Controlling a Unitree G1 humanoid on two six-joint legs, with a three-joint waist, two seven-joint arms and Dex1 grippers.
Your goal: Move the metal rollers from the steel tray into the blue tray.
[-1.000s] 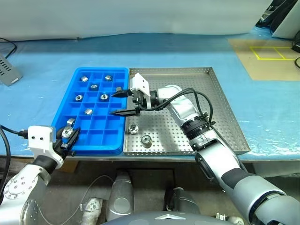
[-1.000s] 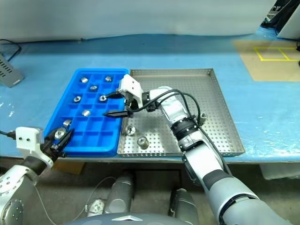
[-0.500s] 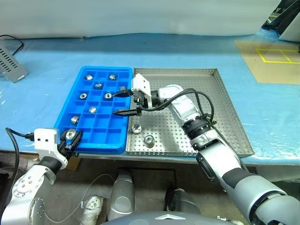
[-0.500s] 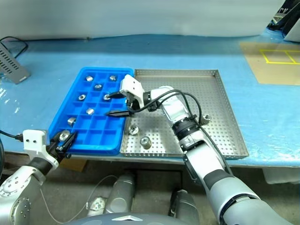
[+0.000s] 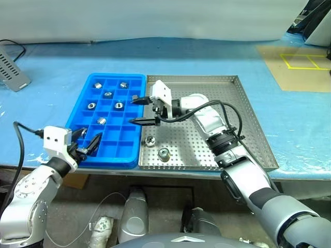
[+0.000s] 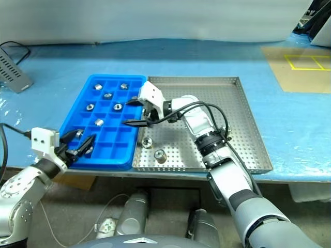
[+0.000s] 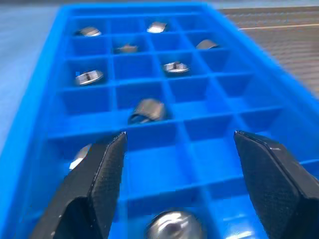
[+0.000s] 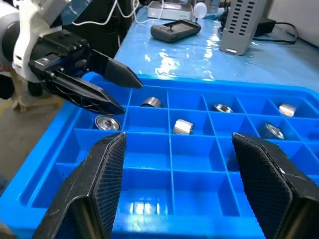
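Observation:
The blue tray lies left of the steel tray. Several metal rollers rest in its compartments, such as one at the far left. Two rollers lie in the steel tray near its front left. My left gripper stands open over the blue tray's near left corner. A roller lies loose in the compartment beneath it, also seen under those fingers in the right wrist view. My right gripper is open and empty, pointing left over the blue tray's right edge.
A grey device with a cable lies on the blue table cover at the far left. A tan mat with yellow lines lies at the far right. The table's front edge runs just before both trays.
My left gripper has opened and let its roller drop into the near left compartment, moving forward over the tray. The right gripper has shifted slightly right, still open.

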